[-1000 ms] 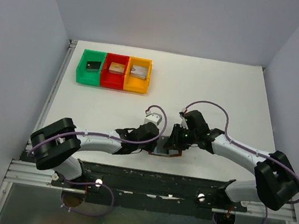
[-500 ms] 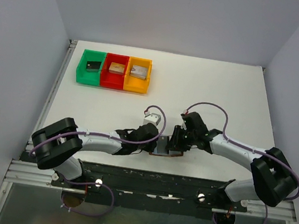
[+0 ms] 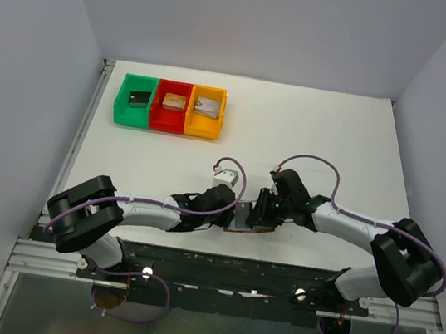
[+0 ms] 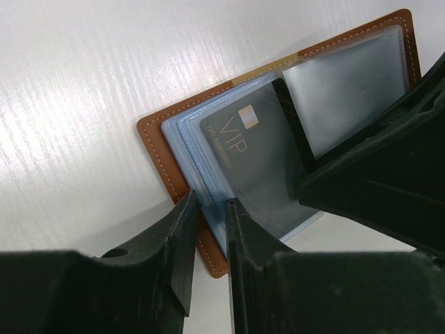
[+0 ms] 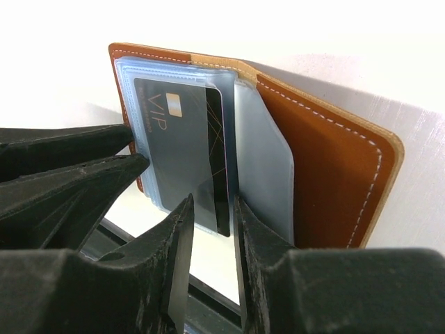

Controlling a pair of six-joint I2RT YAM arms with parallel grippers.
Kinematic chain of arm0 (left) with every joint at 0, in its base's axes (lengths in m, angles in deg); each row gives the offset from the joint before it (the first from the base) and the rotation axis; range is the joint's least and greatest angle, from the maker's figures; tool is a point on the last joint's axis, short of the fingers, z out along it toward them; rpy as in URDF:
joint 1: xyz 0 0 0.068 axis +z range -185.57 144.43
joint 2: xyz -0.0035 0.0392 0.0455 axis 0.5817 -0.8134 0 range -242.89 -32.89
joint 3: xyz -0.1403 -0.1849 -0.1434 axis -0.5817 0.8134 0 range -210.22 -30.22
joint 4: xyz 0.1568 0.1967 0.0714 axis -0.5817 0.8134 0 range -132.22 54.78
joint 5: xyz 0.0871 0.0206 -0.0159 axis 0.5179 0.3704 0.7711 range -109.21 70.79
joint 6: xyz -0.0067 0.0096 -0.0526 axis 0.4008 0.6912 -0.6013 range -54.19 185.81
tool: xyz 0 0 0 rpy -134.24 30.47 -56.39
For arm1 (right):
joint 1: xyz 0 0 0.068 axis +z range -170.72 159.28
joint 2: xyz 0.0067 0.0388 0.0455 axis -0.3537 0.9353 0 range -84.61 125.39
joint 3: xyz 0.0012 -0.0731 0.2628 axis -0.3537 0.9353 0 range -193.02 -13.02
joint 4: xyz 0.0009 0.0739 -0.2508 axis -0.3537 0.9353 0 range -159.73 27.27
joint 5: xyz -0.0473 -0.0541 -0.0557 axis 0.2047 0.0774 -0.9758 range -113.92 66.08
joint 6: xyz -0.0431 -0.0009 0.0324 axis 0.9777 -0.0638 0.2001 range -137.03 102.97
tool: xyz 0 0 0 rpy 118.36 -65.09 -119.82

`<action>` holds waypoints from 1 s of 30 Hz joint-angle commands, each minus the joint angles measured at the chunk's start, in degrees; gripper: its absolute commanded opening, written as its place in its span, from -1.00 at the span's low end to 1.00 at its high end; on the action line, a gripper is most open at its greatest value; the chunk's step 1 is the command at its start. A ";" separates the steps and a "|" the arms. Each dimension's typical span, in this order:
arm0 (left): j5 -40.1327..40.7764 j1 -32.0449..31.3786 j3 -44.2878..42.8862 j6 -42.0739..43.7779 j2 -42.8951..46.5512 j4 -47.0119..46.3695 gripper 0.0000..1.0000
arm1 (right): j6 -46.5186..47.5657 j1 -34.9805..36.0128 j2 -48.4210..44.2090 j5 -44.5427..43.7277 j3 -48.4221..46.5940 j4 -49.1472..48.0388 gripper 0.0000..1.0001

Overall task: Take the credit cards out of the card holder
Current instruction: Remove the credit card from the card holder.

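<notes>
Top view: a white table [image 3: 337,134] seen from above. Two robot arms reach inward and meet close to the near edge, at the middle. Between them lies the card holder [image 3: 249,230], mostly hidden beneath the left tool [image 3: 234,219] and the right tool [image 3: 261,221]. Well apart, at the far left of the table, a green bin [image 3: 120,105], a red bin [image 3: 168,125] and an orange bin [image 3: 202,133] stand touching in a row, each with a small block inside.

Left wrist view: the brown leather card holder lies open on the table. A black card [image 4: 257,160] marked VIP sits inside a clear sleeve on top of a stack of pale blue sleeves [image 4: 179,136]. The left tool's two fingers clamp the near edge of the holder, brown cover and sleeves between them. The right tool's dark fingers fill the right side.

Right wrist view: the holder stands open like a book, its brown cover to the right. The right tool's fingers are narrowly apart on either side of the black card's lower edge. Whether they pinch it cannot be told.
</notes>
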 commanded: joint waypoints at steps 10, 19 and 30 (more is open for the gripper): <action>0.24 0.22 1.45 -0.71 -1.72 1.99 -0.35 | -2.01 -0.40 -3.92 1.74 3.47 -4.47 -0.27; 0.33 0.22 1.37 -0.88 -1.45 1.91 -0.35 | -2.62 -0.48 -5.60 2.79 5.05 -6.31 -0.27; -0.03 0.22 1.80 -1.06 -1.45 1.47 -0.36 | -4.73 -0.49 -7.35 5.34 8.04 -13.16 -0.32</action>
